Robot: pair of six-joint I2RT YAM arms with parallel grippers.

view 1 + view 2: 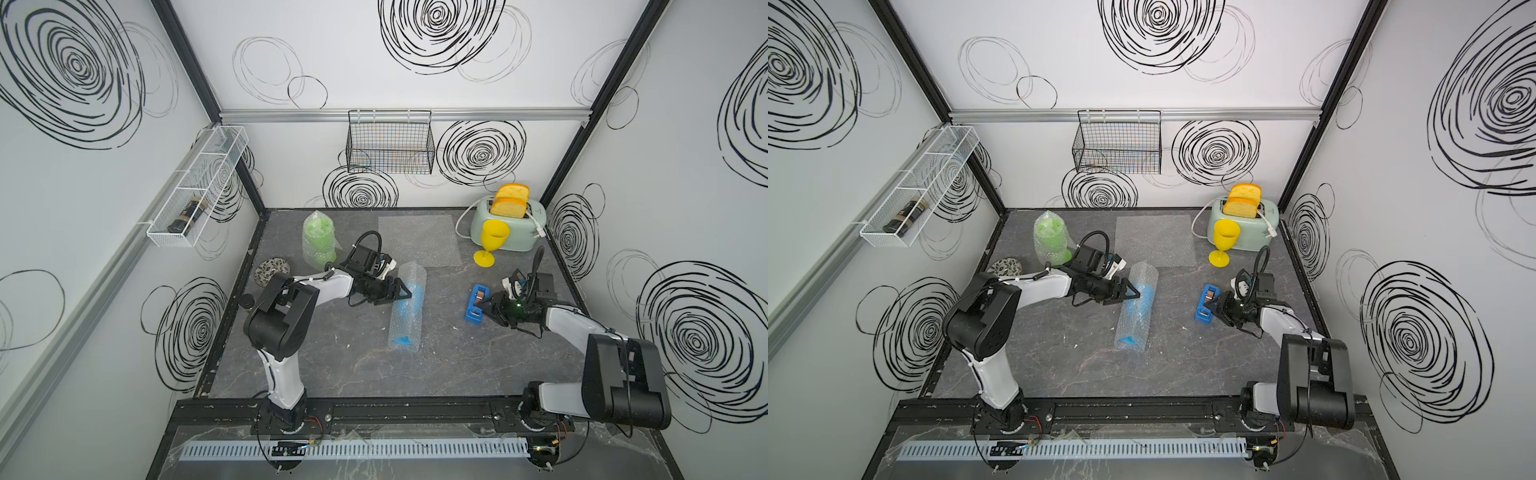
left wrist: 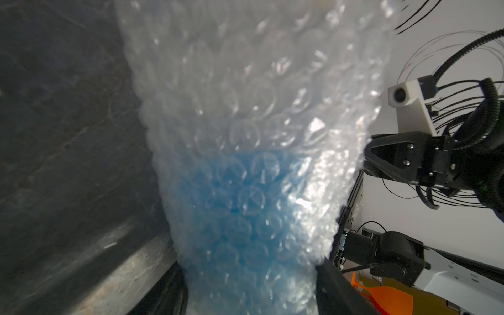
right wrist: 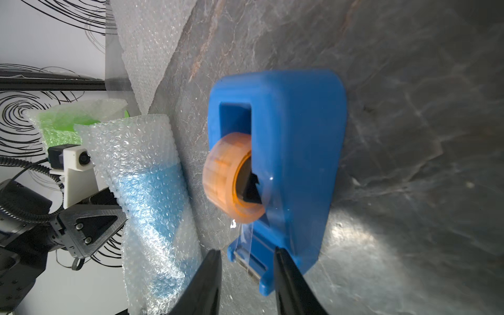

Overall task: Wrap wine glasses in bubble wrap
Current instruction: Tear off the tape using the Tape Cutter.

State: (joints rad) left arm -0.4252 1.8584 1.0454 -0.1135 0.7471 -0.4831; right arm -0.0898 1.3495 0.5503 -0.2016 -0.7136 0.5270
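Observation:
A blue wine glass rolled in bubble wrap (image 1: 407, 307) (image 1: 1136, 309) lies mid-table. My left gripper (image 1: 406, 292) (image 1: 1136, 293) (image 2: 251, 286) is shut on the roll, with the wrap pressed against both fingers in the left wrist view. At the back left stands a green wine glass (image 1: 318, 239) (image 3: 62, 122), also wrapped. The yellow wine glass (image 1: 490, 243) (image 1: 1223, 241) stands bare before the toaster. A flat sheet of bubble wrap (image 1: 419, 241) (image 3: 147, 41) lies at the back. My right gripper (image 1: 484, 309) (image 3: 246, 253) is open at the cutter end of the blue tape dispenser (image 1: 476, 307) (image 3: 294, 136).
A mint toaster (image 1: 507, 228) with bread stands at the back right. A patterned dish (image 1: 272, 270) and a dark jar (image 1: 248, 301) sit by the left edge. A black wire basket (image 1: 390, 143) and a white wire shelf (image 1: 195, 187) hang on the walls.

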